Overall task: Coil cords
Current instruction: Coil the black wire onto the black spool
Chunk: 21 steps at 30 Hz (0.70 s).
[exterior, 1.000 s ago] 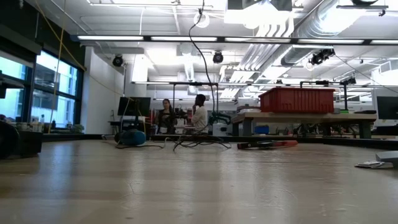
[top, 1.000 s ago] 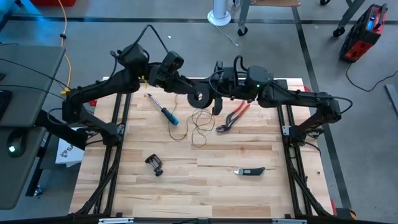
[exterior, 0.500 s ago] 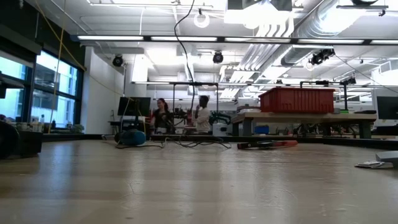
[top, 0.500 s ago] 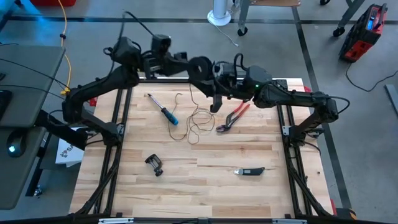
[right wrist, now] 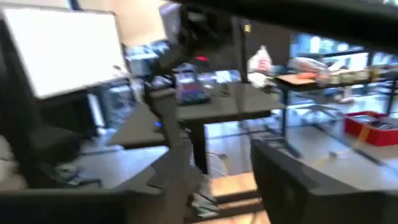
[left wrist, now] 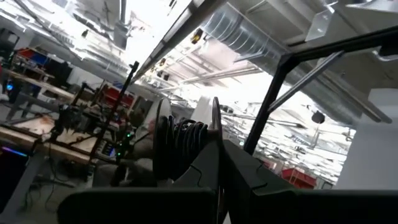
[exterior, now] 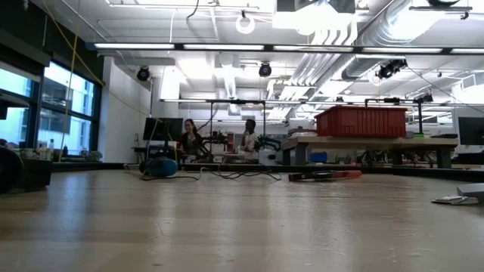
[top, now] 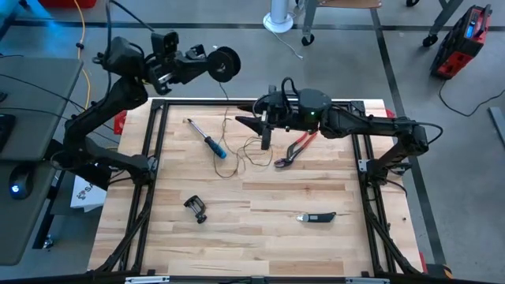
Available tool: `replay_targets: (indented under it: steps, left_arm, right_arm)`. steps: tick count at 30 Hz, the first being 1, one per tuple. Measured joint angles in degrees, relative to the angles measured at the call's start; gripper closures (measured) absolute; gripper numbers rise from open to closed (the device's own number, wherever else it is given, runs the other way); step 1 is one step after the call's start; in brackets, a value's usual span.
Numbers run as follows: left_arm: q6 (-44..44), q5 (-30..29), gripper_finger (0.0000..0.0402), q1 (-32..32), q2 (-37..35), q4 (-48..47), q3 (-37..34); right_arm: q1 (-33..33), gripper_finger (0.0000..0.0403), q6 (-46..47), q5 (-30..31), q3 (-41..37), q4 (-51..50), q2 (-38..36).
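Keep left pincer (top: 207, 63) clamped on reel (top: 226, 63), high beyond desk (top: 260, 201) far edge; rotate steadily. Guide slack cord (top: 246, 150), heaped beside pliers (top: 295, 148), through right pincer (top: 263, 128), fingers apart above it. Avoid snagging screwdriver (top: 207, 139).

**Level look across the tabletop**

The wooden table (exterior: 227, 227) fills the lower half. At its far edge lie a blue-handled screwdriver (exterior: 161, 167), a tangle of thin cord (exterior: 240, 174) and a red tool (exterior: 325, 175). A flat grey object (exterior: 456, 199) sits at right. Beyond, two people (exterior: 219, 141) sit at a bench, and a red bin (exterior: 361, 121) stands on another bench. A dark cable (exterior: 193, 9) hangs from above.
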Motion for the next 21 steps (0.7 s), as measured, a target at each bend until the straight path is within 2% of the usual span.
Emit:
replay_targets:
  steps: [5,13,21]
  left_arm:
    - [-0.5,-1.8,0.0402,-2.2,-0.7,-0.5,0.0]
    - [-0.2,-6.4,0.0401,-6.2,1.1,-0.4,0.0]
    - [-0.2,-7.1,0.0401,-6.5,1.8,-0.5,0.0]
  right_arm:
    - [-0.3,0.0203,-6.0,0.7,0.0,1.3,0.5]
    - [-0.2,0.0203,-12.6,0.3,0.0,2.7,1.6]
    - [-0.2,0.0207,-13.7,0.2,0.0,2.5,1.9]
